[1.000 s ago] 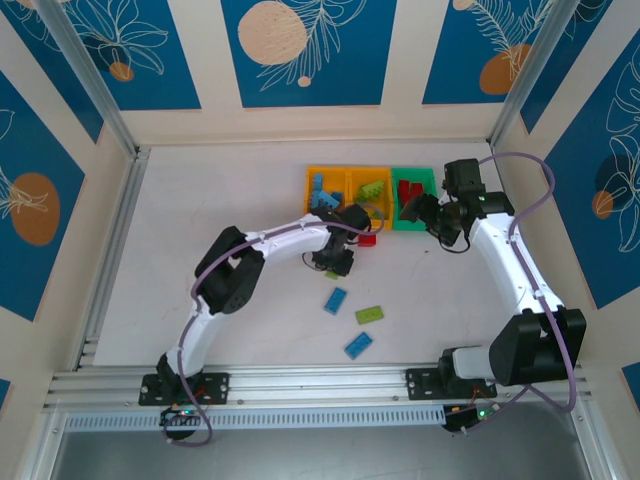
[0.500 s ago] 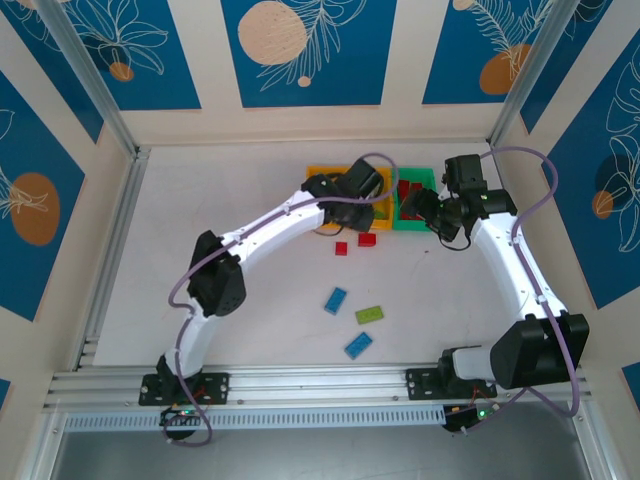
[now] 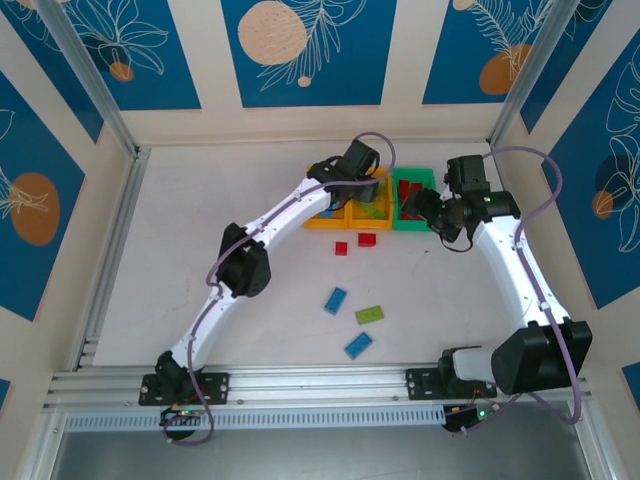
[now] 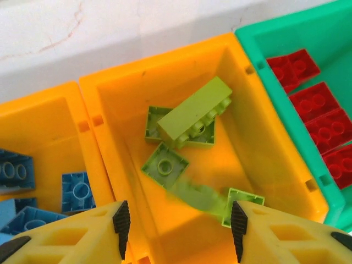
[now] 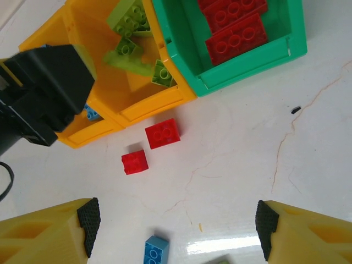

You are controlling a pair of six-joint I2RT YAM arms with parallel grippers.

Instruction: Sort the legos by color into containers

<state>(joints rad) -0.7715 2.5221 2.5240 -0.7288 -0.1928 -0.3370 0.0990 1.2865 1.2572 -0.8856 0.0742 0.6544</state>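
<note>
Three joined containers stand at the back: a left orange bin (image 3: 318,196) with blue legos (image 4: 77,190), a middle orange bin (image 4: 165,60) with lime green legos (image 4: 193,113), and a green bin (image 3: 412,190) with red legos (image 4: 311,102). My left gripper (image 4: 179,223) hangs open over the middle bin. A blurred lime green brick (image 4: 203,198) is loose below it, touching neither finger. My right gripper (image 5: 176,231) is open over bare table, with two red bricks (image 5: 163,133) (image 5: 135,162) lying beyond it in front of the bins.
Loose on the table nearer the arm bases lie a blue brick (image 3: 335,300), a lime green brick (image 3: 369,314) and another blue brick (image 3: 358,345). The left arm's black wrist (image 5: 44,93) reaches over the orange bins. Walls close the table at the back and sides.
The left arm swung from the table by the red bricks up over the middle orange bin, and its jaws opened, letting a lime green brick go. The right arm barely moved.
</note>
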